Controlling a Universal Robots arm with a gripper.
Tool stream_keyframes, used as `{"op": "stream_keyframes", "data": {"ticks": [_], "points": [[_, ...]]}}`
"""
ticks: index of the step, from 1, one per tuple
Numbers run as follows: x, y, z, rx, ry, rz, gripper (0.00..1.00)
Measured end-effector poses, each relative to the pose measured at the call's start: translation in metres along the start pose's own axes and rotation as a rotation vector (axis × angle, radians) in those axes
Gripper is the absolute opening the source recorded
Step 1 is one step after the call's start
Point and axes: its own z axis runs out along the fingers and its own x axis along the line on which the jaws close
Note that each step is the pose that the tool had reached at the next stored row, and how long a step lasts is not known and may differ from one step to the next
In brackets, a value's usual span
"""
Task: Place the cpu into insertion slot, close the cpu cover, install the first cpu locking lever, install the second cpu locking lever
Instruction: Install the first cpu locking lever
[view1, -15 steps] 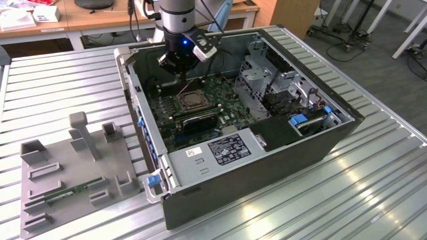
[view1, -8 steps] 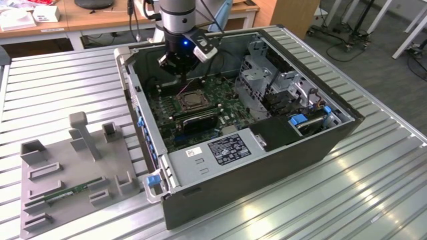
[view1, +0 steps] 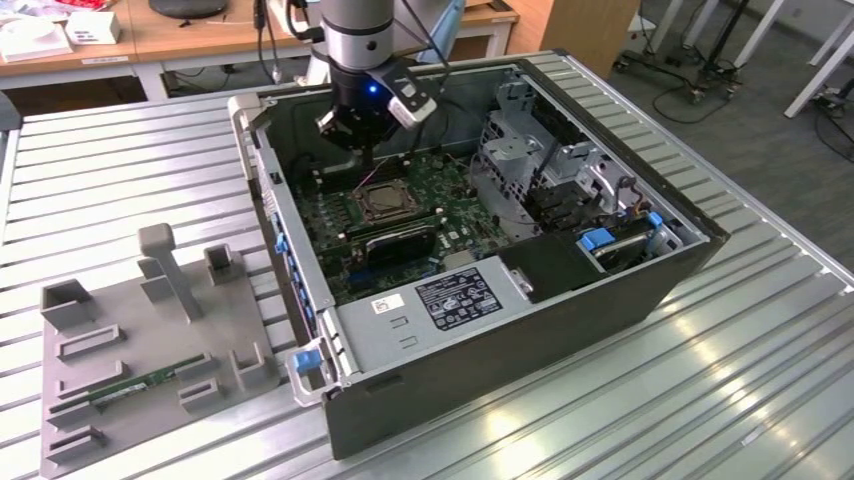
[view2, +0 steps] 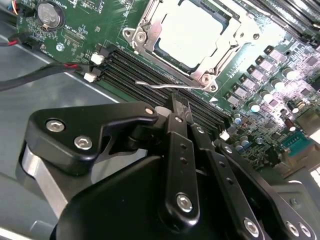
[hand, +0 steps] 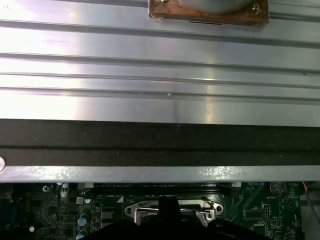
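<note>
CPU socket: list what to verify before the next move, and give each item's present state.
1. cpu lying flat inside the frame window: ok.
2. cpu cover down over the cpu: ok.
3. Wire locking lever beside the cover, hooked under its catch: cannot tell.
4. Gripper shut, with its tip close to that lever: ok. Whether it touches the lever: cannot tell.
5. Black cable apart from the gripper: ok.
</note>
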Motion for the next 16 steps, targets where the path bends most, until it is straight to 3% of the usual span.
{"op": "stream_keyframes", "data": {"ticks": [8,16], "points": [[-0.0008,-0.0014,0.0092,0.0001,-0.0007,0.0,0.11],[-0.0023,-0.0011,0.0104,-0.0011,-0.0007,0.0,0.11]]}}
